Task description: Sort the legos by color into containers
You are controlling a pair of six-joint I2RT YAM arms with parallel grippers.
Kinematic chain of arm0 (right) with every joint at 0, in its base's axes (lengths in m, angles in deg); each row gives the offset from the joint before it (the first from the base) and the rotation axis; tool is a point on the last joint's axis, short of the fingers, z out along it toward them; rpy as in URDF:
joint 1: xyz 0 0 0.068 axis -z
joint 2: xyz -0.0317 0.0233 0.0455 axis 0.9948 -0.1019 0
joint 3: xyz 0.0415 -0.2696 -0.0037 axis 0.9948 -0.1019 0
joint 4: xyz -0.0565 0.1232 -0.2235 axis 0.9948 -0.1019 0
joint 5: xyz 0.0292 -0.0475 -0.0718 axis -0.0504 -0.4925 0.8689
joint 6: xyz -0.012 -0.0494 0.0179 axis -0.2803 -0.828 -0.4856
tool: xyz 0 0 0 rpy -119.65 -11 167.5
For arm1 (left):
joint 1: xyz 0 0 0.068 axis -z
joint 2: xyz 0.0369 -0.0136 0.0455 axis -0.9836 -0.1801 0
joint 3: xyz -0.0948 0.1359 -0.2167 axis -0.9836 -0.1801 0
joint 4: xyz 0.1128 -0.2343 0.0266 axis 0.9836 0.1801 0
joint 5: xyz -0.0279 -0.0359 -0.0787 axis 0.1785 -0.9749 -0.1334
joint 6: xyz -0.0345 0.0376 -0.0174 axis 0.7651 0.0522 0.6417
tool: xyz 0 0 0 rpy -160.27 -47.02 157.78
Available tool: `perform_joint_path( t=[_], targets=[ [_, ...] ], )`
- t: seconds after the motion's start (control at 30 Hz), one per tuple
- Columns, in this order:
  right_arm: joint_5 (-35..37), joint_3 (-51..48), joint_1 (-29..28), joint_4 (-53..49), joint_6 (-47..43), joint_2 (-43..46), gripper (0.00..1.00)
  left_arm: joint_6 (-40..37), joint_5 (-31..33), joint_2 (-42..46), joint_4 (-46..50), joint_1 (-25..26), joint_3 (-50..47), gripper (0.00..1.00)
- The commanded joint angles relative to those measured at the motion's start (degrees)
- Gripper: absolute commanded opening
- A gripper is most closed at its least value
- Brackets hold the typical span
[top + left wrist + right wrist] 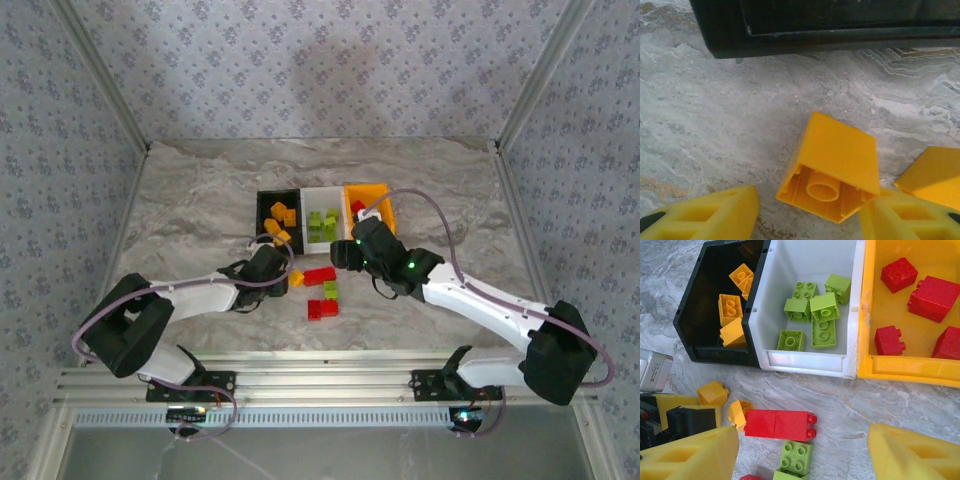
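Left wrist: your left gripper [809, 204] straddles a yellow lego [840, 150] (hollow underside toward the camera) just short of the black bin [815, 30] — jaws apart, gap on the left pad's side. Right wrist: black bin holds yellow bricks [730, 307], white bin [805, 362] green bricks [820, 307], orange-yellow bin [910, 371] red bricks [888, 340]. Your right gripper [804, 440] hangs open over a long red lego [780, 424] on the table [865, 405].

Three bins [805, 362], roughly twenty bricks [780, 424]

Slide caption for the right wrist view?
Open jaws over a loose red brick and green brick; beyond, black bin holds orange-yellow bricks, white bin green bricks, yellow bin red bricks.
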Motion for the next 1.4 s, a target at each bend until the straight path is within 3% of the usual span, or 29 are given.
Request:
perform_joint_path(
  t=[0.0, 0.2, 0.47, 0.57, 0.67, 0.83, 1.03, 1.27, 1.37],
  targets=[
    [1.1, -0.8, 0.0, 0.8, 1.0, 0.5, 0.71, -1.5, 0.4, -3.2, -1.9, -0.6, 0.8, 0.56],
    [1.3, -1.2, 0.1, 0.8, 1.1, 0.8, 0.71, -3.7, 2.4, -5.7, -3.5, -0.6, 3.4, 0.60],
    [1.3, -1.6, 0.1, 1.4, 1.1, 0.7, 0.71, -5.9, 8.1, -9.1, -3.1, -0.7, 4.9, 0.54],
    [1.1, -1.8, 0.2, 1.7, 1.2, 0.5, 0.71, -6.3, 8.8, -8.9, -5.4, -0.7, 3.7, 0.70],
    [0.9, -1.9, 0.4, 1.8, 1.2, 0.4, 0.71, -6.4, 8.8, -8.5, -9.1, -0.7, 1.8, 0.73],
    [0.9, -2.1, 0.4, 1.8, 1.3, 0.8, 0.71, -7.0, 7.4, -8.7, -11.9, -0.7, 1.0, 0.48],
    [1.3, -2.4, 0.8, 1.3, 1.3, 2.0, 0.71, -4.2, 6.3, -4.2, -9.0, -0.6, -1.4, 0.33],
    [1.4, -3.3, 1.6, 1.4, 1.7, 3.4, 0.71, -0.5, 5.3, 14.4, 0.0, 1.2, -2.6, 0.29],
    [1.5, -4.2, 1.9, 1.6, 1.9, 3.9, 0.71, -1.1, 5.1, 17.6, 3.4, 0.0, 1.6, 0.29]
  ],
)
